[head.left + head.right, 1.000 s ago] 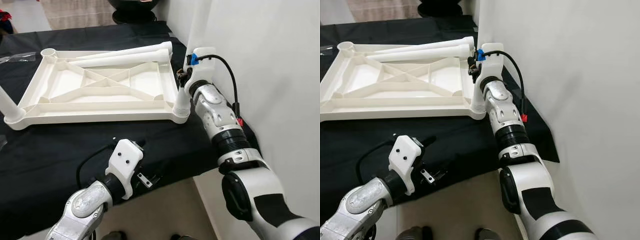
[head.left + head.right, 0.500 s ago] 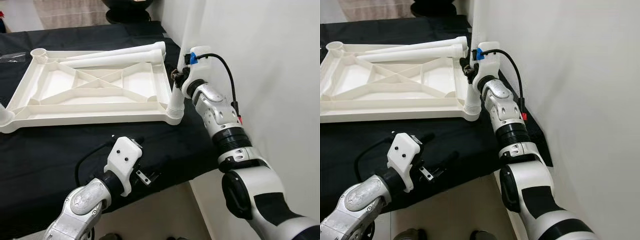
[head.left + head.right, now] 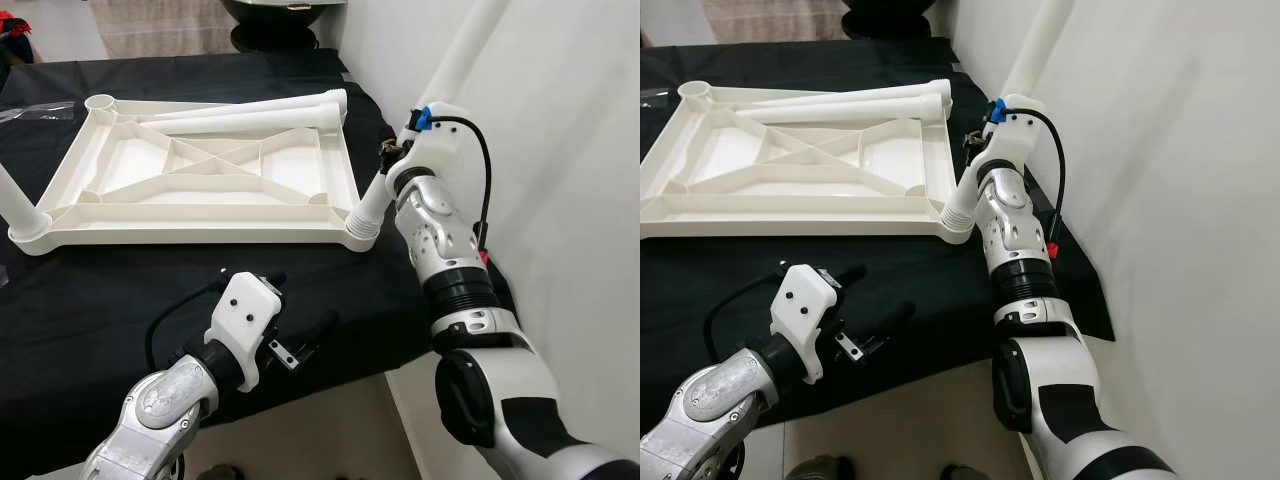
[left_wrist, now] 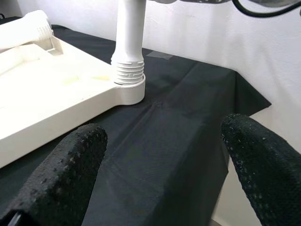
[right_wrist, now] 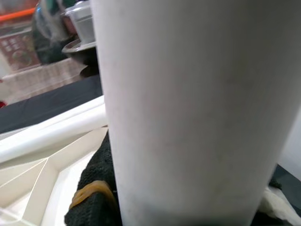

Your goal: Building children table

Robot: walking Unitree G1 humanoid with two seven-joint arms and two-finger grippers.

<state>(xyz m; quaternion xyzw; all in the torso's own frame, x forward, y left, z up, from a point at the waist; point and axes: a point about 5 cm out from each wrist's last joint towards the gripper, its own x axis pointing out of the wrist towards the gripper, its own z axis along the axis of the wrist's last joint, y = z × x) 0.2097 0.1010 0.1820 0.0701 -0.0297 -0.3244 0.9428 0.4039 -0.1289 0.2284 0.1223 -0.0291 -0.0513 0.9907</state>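
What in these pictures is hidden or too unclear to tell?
- Right gripper: head views, its wrist housing covers the fingers; the grip on the leg is unclear.
- Leg top: cut off by the picture's edge.
- Far-left leg: cut off too.
- Right wrist view: the leg blocks the socket.

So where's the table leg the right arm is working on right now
In the head views, the leg stands tilted in the near right corner socket of the upturned white tabletop, on the black cloth, with the right pincer gripping it beside the wall.
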